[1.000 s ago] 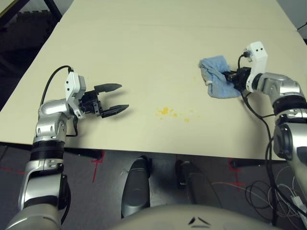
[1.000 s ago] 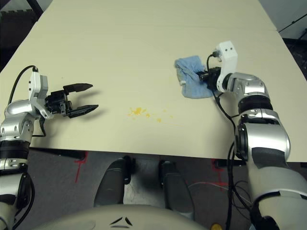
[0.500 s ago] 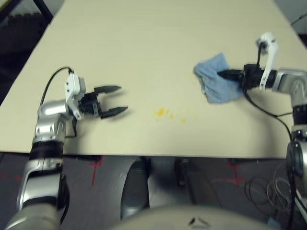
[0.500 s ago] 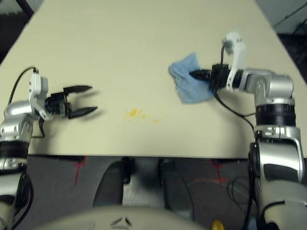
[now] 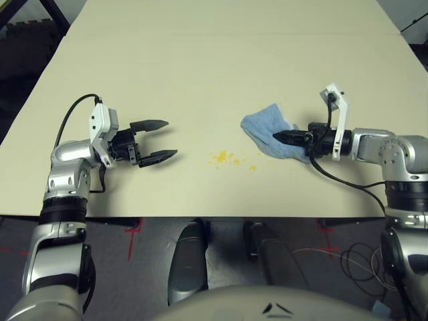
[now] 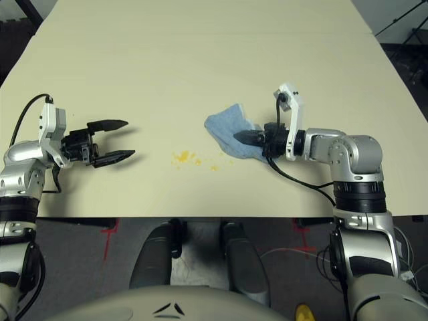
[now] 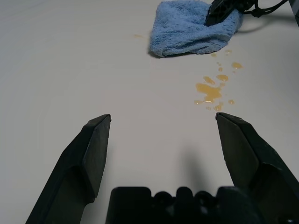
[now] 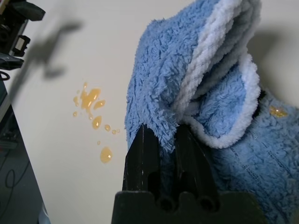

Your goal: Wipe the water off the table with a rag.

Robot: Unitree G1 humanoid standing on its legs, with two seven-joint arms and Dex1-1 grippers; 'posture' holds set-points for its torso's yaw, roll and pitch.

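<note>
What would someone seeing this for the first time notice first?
Probably the blue rag, bright against the pale table and pinched in the right gripper to the right of the spill. Next, the yellow-orange splotches near the table's front edge, between that rag and the left gripper, whose black fingers stand wide open.

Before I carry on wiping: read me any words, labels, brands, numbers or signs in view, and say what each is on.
No readable words, labels, brands or numbers on the rag, the tabletop or either arm.
Red tape marks on the floor: plain lines, no lettering I can make out.
</note>
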